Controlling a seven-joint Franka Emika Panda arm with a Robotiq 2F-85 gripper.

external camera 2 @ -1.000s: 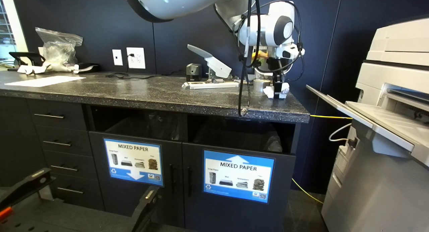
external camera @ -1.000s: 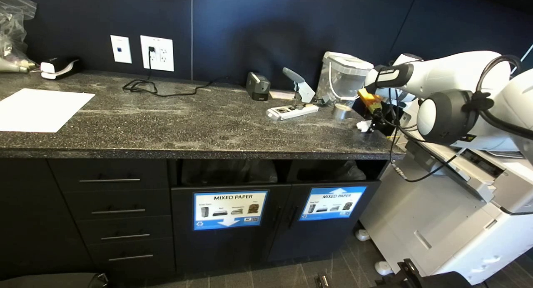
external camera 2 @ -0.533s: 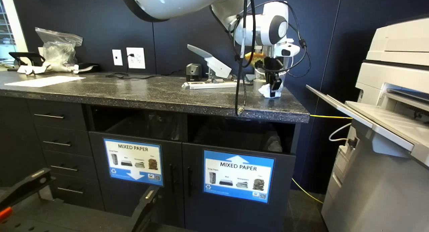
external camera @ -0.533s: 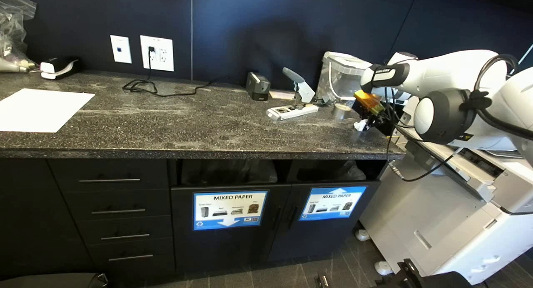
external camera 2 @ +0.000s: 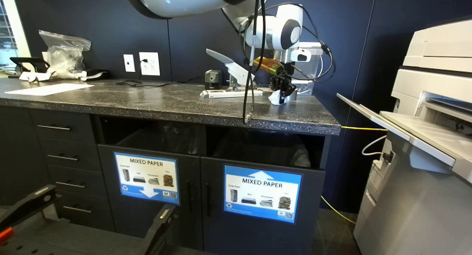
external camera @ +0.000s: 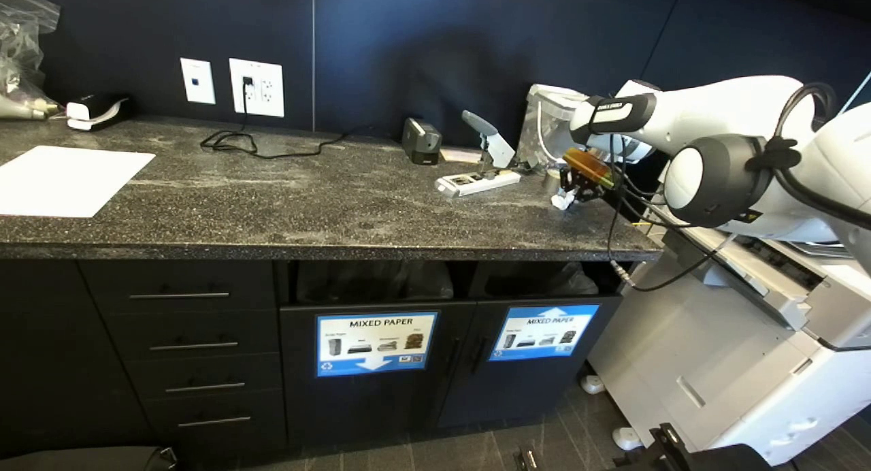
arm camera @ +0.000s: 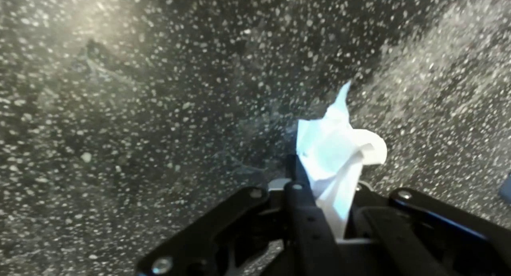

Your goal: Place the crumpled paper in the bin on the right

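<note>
The white crumpled paper is held between my gripper's two black fingers in the wrist view. In both exterior views the paper hangs at the fingertips of my gripper, at or just above the counter's right part; I cannot tell whether it touches. The bin on the right is the dark slot under the counter, with a blue-and-white label below it. It also shows in an exterior view. My gripper is above and behind its opening. The bin's inside is mostly dark.
A similar slot lies left of the bin. A long stapler, a pencil sharpener and a translucent container stand at the back. The counter edge overhangs the slots. A printer stands right.
My gripper has moved left along the counter in both exterior views, carrying the crumpled paper with it. The arm and its hanging cable have shifted left too.
</note>
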